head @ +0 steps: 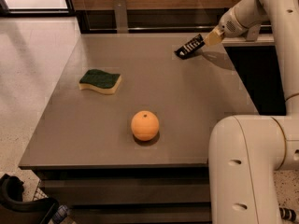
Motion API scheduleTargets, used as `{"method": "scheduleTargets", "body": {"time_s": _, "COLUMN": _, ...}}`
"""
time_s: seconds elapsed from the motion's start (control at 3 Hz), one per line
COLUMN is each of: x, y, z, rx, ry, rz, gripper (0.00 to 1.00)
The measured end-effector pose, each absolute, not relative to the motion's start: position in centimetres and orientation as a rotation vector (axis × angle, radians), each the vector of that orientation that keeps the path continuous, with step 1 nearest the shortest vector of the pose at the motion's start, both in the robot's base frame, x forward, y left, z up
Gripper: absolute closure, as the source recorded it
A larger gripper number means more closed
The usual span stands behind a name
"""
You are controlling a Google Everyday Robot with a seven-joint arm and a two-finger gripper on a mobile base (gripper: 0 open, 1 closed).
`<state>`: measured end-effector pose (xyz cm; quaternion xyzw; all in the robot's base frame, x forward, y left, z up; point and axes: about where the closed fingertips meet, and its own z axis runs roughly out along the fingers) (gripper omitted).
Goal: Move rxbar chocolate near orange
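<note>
The gripper is hanging over the far right corner of the tabletop. Its tan fingers are pinching closed on one end of the rxbar chocolate, which is sticking out to the left at a tilt and seems to be riding just clear of the surface, judging by the shadow lying below and to the right of it. The orange is sitting well apart from the bar, near the front edge and roughly central. A green-and-yellow sponge is resting off to the left, out of the direct line between bar and fruit. The step in hand looks like the carry, and doing it well probably means keeping the pinch firm, since the hold is only on one end of a slick wrapper and the free end could be sagging or swinging. It likely also means travelling with enough height that the low end is not dragging across the tabletop. The fruit is round and apt to roll, so the set-down is best aimed at the bare surface just beside it, on the far or right side, not against it. Lowering until the bar is lying flat before the fingers are opening would keep it from skidding into the fruit.
</note>
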<state>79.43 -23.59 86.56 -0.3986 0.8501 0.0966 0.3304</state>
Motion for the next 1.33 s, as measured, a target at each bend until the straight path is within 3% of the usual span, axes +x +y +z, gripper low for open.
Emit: {"method": "scheduleTargets", "body": {"time_s": 1.33, "x": 74.5, "y": -30.4, "z": 97.5, "rx": -0.935, "ry": 2.250, "rz": -0.055, "gripper": 1.00}}
